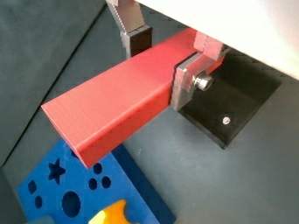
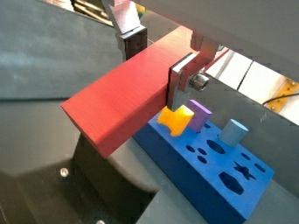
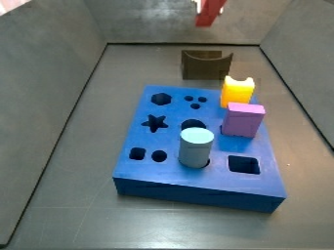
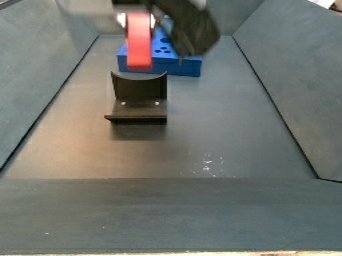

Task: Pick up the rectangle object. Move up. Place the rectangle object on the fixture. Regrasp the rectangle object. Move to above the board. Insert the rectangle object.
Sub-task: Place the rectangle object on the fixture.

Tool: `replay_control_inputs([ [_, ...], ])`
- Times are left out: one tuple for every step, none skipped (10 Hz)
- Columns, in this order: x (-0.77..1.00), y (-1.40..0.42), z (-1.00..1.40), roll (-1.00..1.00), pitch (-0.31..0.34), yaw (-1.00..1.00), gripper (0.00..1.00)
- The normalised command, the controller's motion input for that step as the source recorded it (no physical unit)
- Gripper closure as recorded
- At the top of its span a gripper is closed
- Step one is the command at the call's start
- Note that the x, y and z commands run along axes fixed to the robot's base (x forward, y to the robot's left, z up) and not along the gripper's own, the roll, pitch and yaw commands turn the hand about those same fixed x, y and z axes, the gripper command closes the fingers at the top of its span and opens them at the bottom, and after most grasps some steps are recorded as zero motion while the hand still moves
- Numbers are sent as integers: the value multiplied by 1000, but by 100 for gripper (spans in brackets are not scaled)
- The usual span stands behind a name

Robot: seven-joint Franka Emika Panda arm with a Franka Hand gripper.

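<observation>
Gripping the rectangle object (image 1: 117,101), gripper (image 1: 163,59) jaws clamped, above dark floor (image 3: 78,146), fixture (image 4: 138,97) below

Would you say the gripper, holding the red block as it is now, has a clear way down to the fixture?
Probably yes. The gripper is shut on the rectangle object, held in the air above the fixture, and nothing shows between them in a side view.

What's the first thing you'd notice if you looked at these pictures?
The long red rectangle object stands out first, clamped between the silver fingers of the gripper and held in the air above the dark fixture. Next comes the blue board on the floor, with yellow, pink and pale blue pieces standing in its holes.
</observation>
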Motion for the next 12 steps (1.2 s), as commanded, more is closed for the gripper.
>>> replay_control_inputs([
  [164, 138, -1000, -889, 179, -134, 100],
  [174, 139, -1000, -688, 144, -161, 100],
  [181, 142, -1000, -529, 116, -178, 100],
  [188, 145, -1000, -370, 90, -186, 100],
  [196, 137, -1000, -254, 64, -180, 100],
  [176, 122, -863, -190, 27, -174, 100],
  [143, 97, -674, -175, 1, -164, 100],
  [114, 70, -434, -173, -29, -142, 100],
  [88, 72, -321, -151, -43, -117, 100],
  [74, 67, -302, -148, -48, -107, 100],
  [79, 62, -280, -147, -52, -82, 100],
  [81, 60, -269, -147, -54, -67, 100],
])
